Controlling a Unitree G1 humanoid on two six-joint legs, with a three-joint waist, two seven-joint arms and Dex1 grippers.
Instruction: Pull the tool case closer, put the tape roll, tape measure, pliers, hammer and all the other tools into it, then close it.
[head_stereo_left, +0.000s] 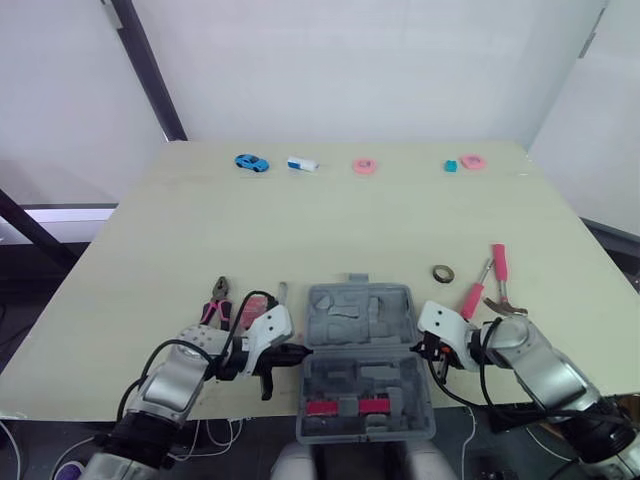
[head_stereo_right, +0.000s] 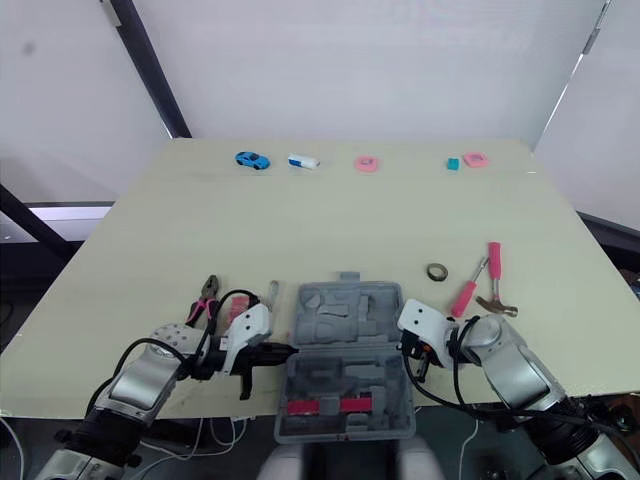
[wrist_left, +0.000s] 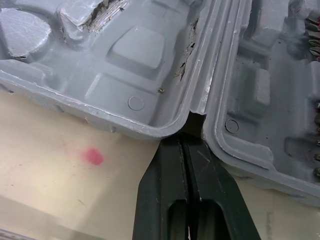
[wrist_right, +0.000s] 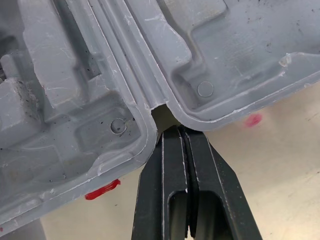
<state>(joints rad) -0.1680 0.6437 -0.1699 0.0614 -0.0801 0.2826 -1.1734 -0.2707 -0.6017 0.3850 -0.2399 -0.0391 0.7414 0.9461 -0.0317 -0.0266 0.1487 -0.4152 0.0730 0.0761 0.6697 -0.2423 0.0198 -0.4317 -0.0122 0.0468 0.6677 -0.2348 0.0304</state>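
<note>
The grey tool case lies open at the table's front edge, its near half reaching past the edge; a red strip sits in that half. My left gripper is shut, its tips in the notch at the case's left hinge. My right gripper is shut too, its tips in the right hinge notch. Pink-handled pliers, a pink tape measure and a small metal tool lie left of the case. Right of it lie the tape roll, a pink screwdriver and the hammer.
Along the table's far edge sit a blue toy car, a white and blue piece, a pink ring, a teal block and another pink piece. Bare tabletop stretches between them and the case.
</note>
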